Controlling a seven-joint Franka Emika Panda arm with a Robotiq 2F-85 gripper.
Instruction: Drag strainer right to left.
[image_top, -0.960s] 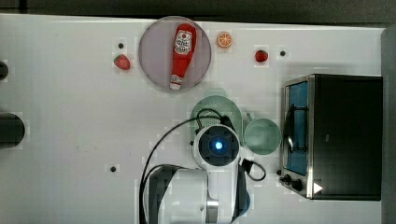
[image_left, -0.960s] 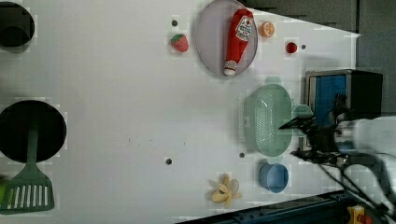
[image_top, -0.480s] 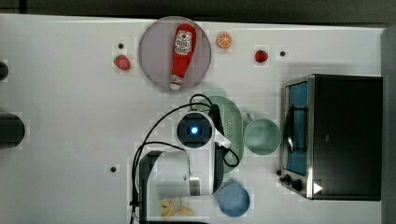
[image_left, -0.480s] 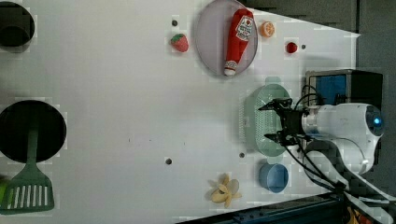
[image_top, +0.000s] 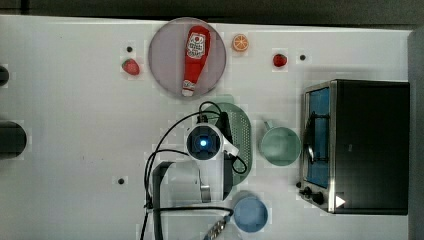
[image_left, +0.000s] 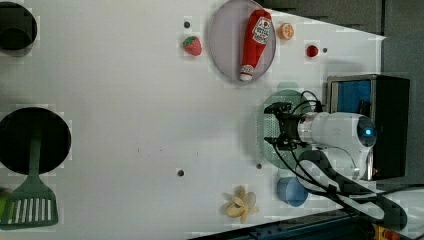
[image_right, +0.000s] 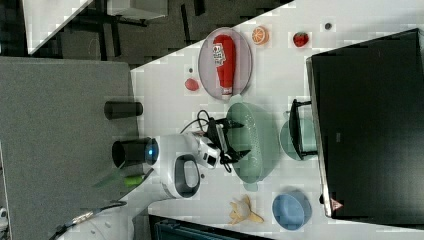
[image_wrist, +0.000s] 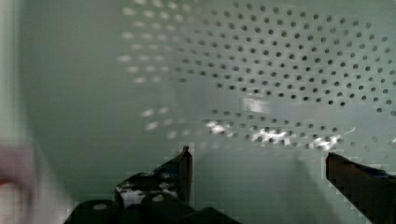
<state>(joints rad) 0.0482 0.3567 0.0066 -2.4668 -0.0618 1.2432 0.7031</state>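
Note:
The strainer (image_top: 242, 134) is a pale mint-green perforated bowl on the white table, between the grey plate and the mug. My gripper (image_left: 274, 126) is open and reaches over the strainer (image_left: 270, 150) near its rim on the left view's left. In the right view the gripper (image_right: 239, 138) has both dark fingers spread over the strainer's (image_right: 257, 145) bowl. The wrist view looks closely at the strainer's holed inner wall (image_wrist: 289, 70), with the gripper (image_wrist: 257, 172) open in front of it and nothing between the fingers. I cannot tell whether a finger touches the wall.
A mint mug (image_top: 280, 146) stands beside the strainer on the top view's right, and past it a black toaster oven (image_top: 365, 145). A grey plate (image_top: 165, 60) carries a ketchup bottle (image_top: 194, 55). A blue bowl (image_top: 250, 214) and a banana (image_left: 241, 204) lie near the arm's base.
The arm has swung toward the top view's left, from above the strainer's mug side to its other side. The gripper has stayed open. The strainer has shifted slightly toward the top view's left.

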